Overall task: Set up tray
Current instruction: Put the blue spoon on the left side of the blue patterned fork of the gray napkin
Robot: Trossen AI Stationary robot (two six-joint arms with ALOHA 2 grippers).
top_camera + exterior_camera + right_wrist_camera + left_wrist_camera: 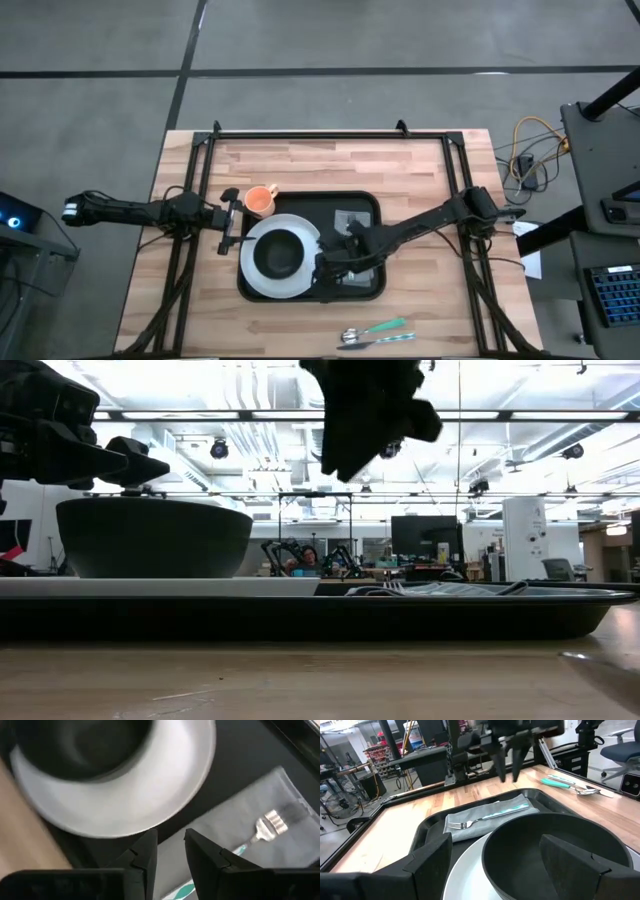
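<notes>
Sitting near the centre of the counter, the tray is loaded: a white plate with a dark bowl on it fills its left part and reaches the rim on that side; a grey napkin carrying a fork lies in its right part; an orange cup stands in its far left corner; two more utensils, one teal-handled, lie on the wood near the front edge, well apart from the tray. Handling, as judged: the tray looks stiff and light in itself but now carries loose, breakable crockery, so it should be gripped at the raised rim and kept level; the smooth plastic is probably slippery, and the napkin is soft and would slide. Right gripper hangs over the tray between plate and napkin; fingers nearly together with a slim gap, holding nothing and touching nothing visible. Left gripper sits at the plate's left edge, low over the bowl; fingers spread wide, empty; contact with the rim cannot be told.
</notes>
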